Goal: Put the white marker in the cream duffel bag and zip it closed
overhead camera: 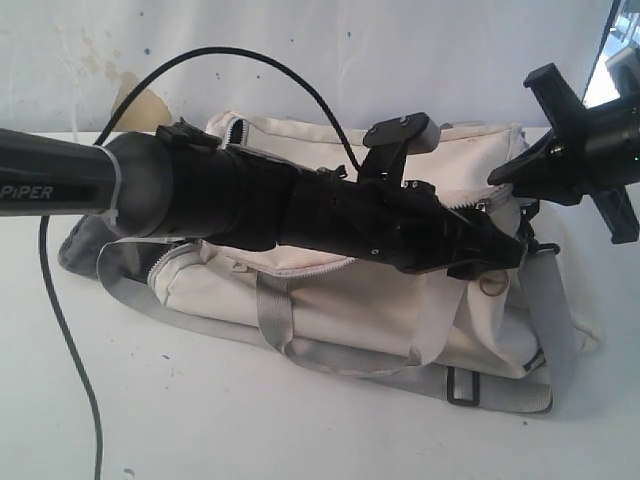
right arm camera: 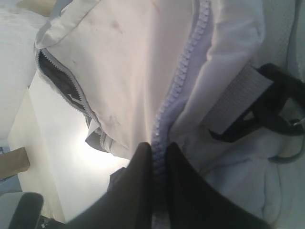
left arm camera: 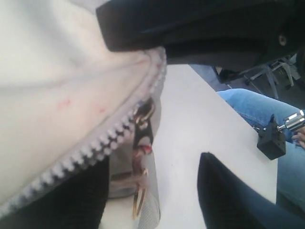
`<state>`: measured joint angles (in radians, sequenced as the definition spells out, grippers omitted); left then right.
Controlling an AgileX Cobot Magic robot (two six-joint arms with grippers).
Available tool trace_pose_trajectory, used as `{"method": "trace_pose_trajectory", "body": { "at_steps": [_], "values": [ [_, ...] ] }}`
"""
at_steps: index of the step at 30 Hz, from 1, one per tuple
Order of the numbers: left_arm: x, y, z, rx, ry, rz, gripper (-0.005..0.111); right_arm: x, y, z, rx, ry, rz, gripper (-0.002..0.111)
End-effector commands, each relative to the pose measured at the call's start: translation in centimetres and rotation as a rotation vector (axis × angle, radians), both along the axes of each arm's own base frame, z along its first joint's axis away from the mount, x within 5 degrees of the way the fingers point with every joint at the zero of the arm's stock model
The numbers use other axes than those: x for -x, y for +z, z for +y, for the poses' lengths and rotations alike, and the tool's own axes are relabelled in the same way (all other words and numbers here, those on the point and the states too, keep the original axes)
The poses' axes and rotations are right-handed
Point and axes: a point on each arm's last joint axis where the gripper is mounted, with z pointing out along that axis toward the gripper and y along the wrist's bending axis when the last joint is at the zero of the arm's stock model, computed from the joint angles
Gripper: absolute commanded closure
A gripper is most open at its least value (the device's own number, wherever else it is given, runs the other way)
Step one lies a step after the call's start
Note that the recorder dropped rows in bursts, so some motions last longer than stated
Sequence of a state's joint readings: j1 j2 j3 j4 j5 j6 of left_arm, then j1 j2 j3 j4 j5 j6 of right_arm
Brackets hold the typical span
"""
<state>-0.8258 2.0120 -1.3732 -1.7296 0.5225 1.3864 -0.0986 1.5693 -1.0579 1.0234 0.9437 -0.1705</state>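
The cream duffel bag (overhead camera: 330, 300) lies lengthwise on the white table (overhead camera: 250, 420). The white marker is out of view. My left gripper (overhead camera: 500, 255) reaches across the bag to its right end. In the left wrist view my left gripper (left arm camera: 152, 160) is open, with the brass zipper pull (left arm camera: 143, 157) and zipper teeth (left arm camera: 95, 145) between its fingers, close to one finger (left arm camera: 71, 200). My right gripper (overhead camera: 500, 175) is at the bag's far right corner. In the right wrist view my right gripper (right arm camera: 158, 145) is shut on the grey zipper tape (right arm camera: 183, 71), whose teeth are meshed there.
A grey shoulder strap (overhead camera: 460, 385) and carry handle (overhead camera: 300, 350) trail in front of the bag. A black cable (overhead camera: 60, 330) hangs over the table's left side. An end pocket gapes, showing dark lining (right arm camera: 52, 71). A person in jeans (left arm camera: 257, 107) sits beyond the table edge.
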Motion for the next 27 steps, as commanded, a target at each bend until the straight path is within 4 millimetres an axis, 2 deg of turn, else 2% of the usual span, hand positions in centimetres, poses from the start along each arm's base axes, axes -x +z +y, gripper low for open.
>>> {"method": "trace_pose_trajectory", "body": {
  "at_steps": [1, 6, 10, 12, 20, 27],
  "values": [
    [-0.8, 0.9, -0.2, 0.02, 0.02, -0.04, 0.048, 0.6, 0.5, 0.3, -0.025, 0.053, -0.008, 0.108],
    [-1.2, 0.6, -0.1, -0.011, 0.049, -0.075, 0.048, 0.6, 0.6, 0.4, -0.037, 0.058, -0.006, 0.108],
    [-1.0, -0.6, -0.4, -0.008, 0.025, -0.022, 0.05, 0.7, 0.6, 0.5, -0.052, 0.065, -0.003, 0.108],
    [-0.8, -0.9, -0.5, 0.001, -0.002, -0.007, 0.056, 0.7, 0.6, 0.5, -0.05, 0.07, -0.007, 0.108],
    [-1.1, -1.1, -0.4, -0.01, 0.017, -0.01, 0.106, 0.8, 0.7, 0.6, -0.049, 0.088, -0.011, 0.108],
    [-0.8, -0.2, -0.1, 0.048, -0.032, 0.086, 0.107, 0.8, 0.6, 0.5, -0.034, 0.1, -0.022, 0.108]
  ]
}}
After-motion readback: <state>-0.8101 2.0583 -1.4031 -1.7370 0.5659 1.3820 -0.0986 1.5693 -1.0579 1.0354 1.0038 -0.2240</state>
